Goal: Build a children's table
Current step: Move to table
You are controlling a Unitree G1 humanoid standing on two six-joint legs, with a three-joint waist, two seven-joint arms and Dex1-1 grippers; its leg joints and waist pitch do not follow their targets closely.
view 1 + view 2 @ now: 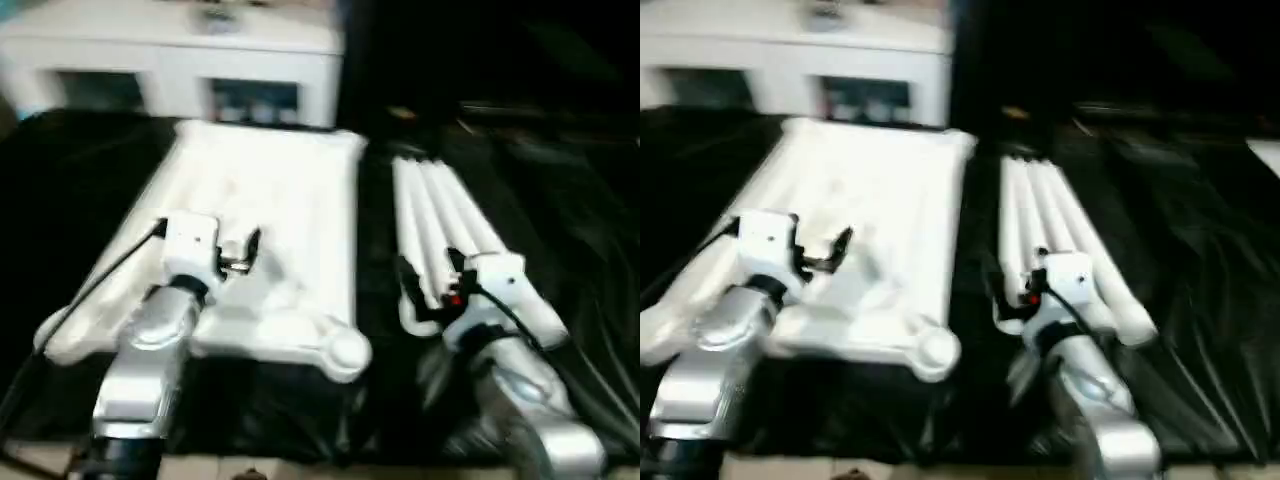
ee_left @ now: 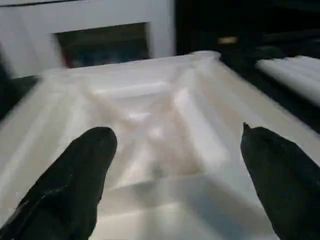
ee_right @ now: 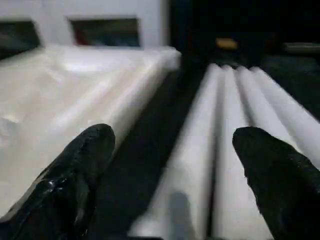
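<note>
The children's table top (image 1: 270, 200) lies upside down on a black sheet, ribbed underside up, a round socket (image 1: 345, 352) at its near right corner. Several white tube legs (image 1: 435, 215) lie side by side to its right. My left gripper (image 1: 240, 252) hovers open over the near part of the top; its fingers (image 2: 75, 175) stand wide apart above the ribs (image 2: 150, 115). My right gripper (image 1: 425, 285) is open over the near ends of the legs, one finger (image 3: 75, 175) over the dark gap beside them and the other finger (image 3: 280, 170) over the tubes (image 3: 225, 140).
A white cabinet (image 1: 170, 60) with glass doors stands behind the table top. The black sheet (image 1: 580, 230) covers the work surface, crumpled at the right. The near edge of the surface runs along the picture's bottom.
</note>
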